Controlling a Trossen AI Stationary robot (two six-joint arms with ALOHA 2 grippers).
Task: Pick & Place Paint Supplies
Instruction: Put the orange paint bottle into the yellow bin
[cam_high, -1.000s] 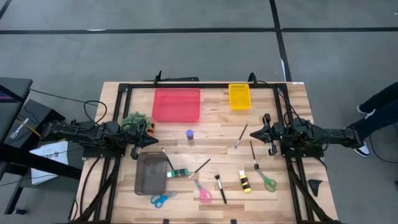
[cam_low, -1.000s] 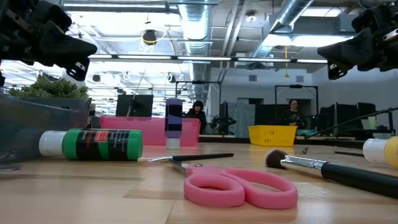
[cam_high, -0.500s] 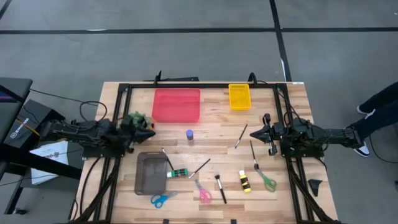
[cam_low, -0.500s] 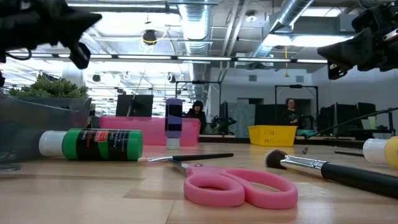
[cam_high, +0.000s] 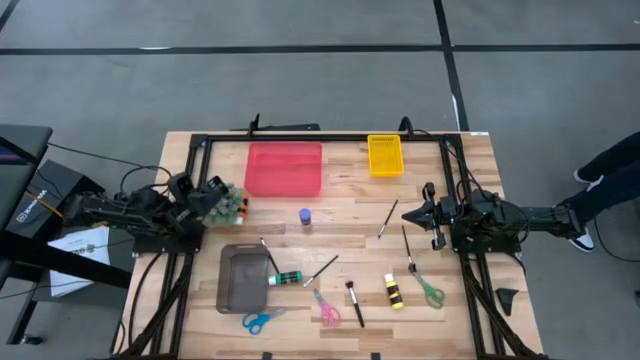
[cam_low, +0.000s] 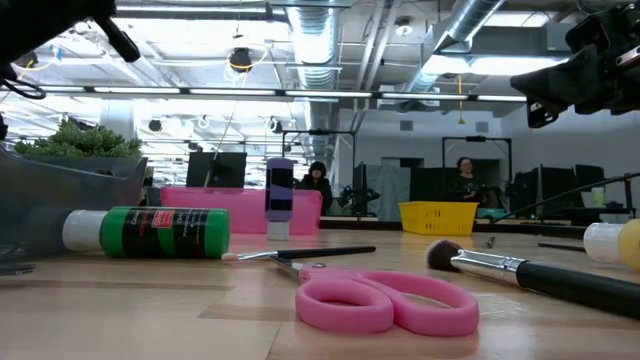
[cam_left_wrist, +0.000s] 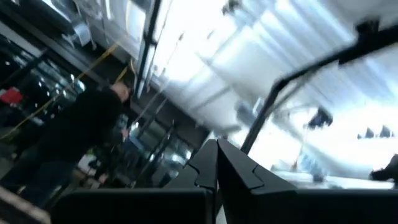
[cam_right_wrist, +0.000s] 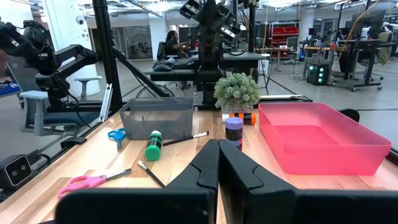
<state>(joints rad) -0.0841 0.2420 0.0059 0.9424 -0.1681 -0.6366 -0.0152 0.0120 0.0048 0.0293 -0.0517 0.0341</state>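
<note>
The paint supplies lie on the wooden table: a purple bottle (cam_high: 304, 216) stands upright, while a green bottle (cam_high: 286, 277) and a yellow-and-black bottle (cam_high: 393, 291) lie on their sides. Thin brushes (cam_high: 388, 218) (cam_high: 353, 302) (cam_high: 320, 270) lie flat between them. My left gripper (cam_high: 196, 192) is at the table's left edge, beside the fuzzy green tuft (cam_high: 222, 200). It is shut, holds nothing, and is tipped up at the ceiling (cam_left_wrist: 216, 163). My right gripper (cam_high: 408, 213) hangs level at the right side, shut and with nothing in it (cam_right_wrist: 217, 150).
A pink tray (cam_high: 284, 168) and a yellow basket (cam_high: 385, 155) stand at the far side. A grey bin (cam_high: 243, 278) sits near the left front. Blue scissors (cam_high: 258, 320), pink scissors (cam_high: 325, 308) and green scissors (cam_high: 428, 288) lie near the front edge. People show in the room behind.
My left gripper has risen and tipped upward while rolling about its own line. It has drawn back toward the table's left edge and stayed shut. In the low view it has climbed to the picture's top corner.
</note>
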